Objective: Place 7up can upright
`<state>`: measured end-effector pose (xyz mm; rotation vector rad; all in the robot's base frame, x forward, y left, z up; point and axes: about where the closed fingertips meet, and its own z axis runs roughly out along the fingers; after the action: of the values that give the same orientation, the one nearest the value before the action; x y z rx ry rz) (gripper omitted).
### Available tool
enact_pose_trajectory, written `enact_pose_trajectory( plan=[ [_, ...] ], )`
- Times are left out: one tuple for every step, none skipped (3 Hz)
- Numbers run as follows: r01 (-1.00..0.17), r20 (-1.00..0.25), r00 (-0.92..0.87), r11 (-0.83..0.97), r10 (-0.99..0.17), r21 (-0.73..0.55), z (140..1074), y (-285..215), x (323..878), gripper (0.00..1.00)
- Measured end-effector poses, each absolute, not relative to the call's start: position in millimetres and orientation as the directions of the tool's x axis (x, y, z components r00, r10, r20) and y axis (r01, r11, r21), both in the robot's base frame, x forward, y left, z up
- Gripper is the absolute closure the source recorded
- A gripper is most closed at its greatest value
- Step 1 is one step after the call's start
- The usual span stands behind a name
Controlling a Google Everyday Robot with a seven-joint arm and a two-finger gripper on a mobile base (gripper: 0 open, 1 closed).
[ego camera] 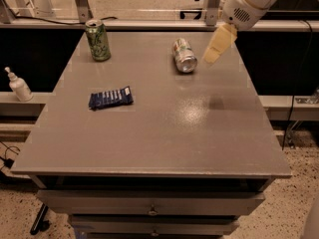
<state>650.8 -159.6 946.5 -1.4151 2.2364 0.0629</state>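
While the 7up can (184, 55) lies on its side near the worktop's (164, 133) far edge, the gripper (213, 54), just right of it and open or closed I cannot tell, should straddle its body crosswise before tipping it up.

The 7up can (184, 55) is lying on its side near the back of the table (164, 138), shiny top facing forward. The gripper (217, 48) is hovering just to its right. A green can (97, 40) is standing upright at the back left corner, and a blue packet (110, 98) is lying left of centre
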Motion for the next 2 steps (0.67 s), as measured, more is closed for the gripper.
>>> enact_pose_trajectory(
  plan=[
    [-0.843,-0.435,-0.387,0.503,-0.813,-0.192,944.9,-158.0,651.5,0.0],
    [-0.843,-0.435,-0.387,0.503,-0.813,-0.192,944.8,-157.9,651.5,0.0]
  ],
)
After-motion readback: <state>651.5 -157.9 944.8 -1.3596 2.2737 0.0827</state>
